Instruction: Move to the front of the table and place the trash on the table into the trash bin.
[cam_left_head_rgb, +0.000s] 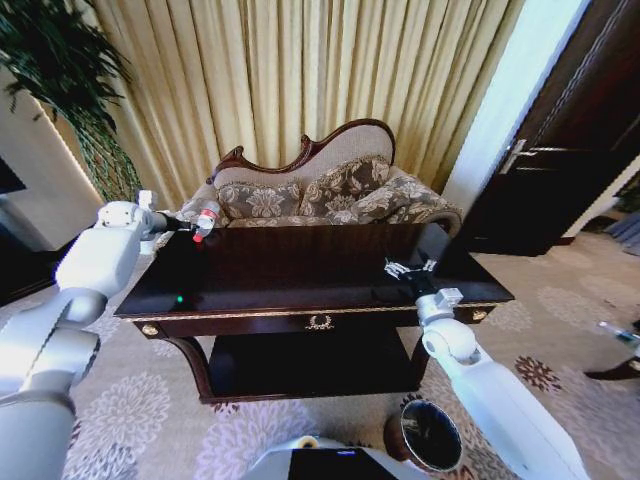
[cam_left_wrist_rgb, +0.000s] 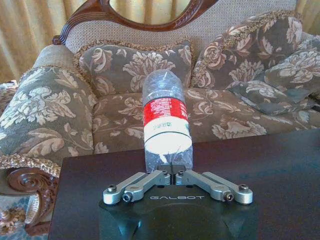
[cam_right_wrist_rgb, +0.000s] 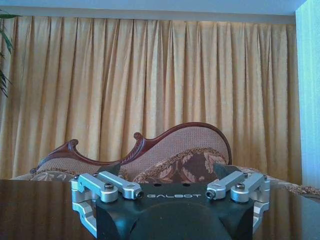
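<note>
Left end effector (cam_left_wrist_rgb: 172, 172) has its fingers pinched tight on the clear plastic bottle (cam_left_wrist_rgb: 166, 122) — red label showing, held up over the far left corner of the dark glossy surface (cam_left_head_rgb: 300, 275). Right end effector (cam_left_head_rgb: 410, 270) hovers spread wide and empty above the right side. Bottle pickup looks done; next comes carrying it round to the coppery trash bin (cam_left_head_rgb: 428, 435) on the floor at front right — a long swing.

Daylight glows through the curtains (cam_left_head_rgb: 300, 70), backlighting the room. Glossy table (cam_left_head_rgb: 300, 275) top reads nearly black, with sheen along its right end. Head view bows hard at the edges. Bottle (cam_left_wrist_rgb: 166, 120) label's lower band is blown out white; wrist views slightly soft.
</note>
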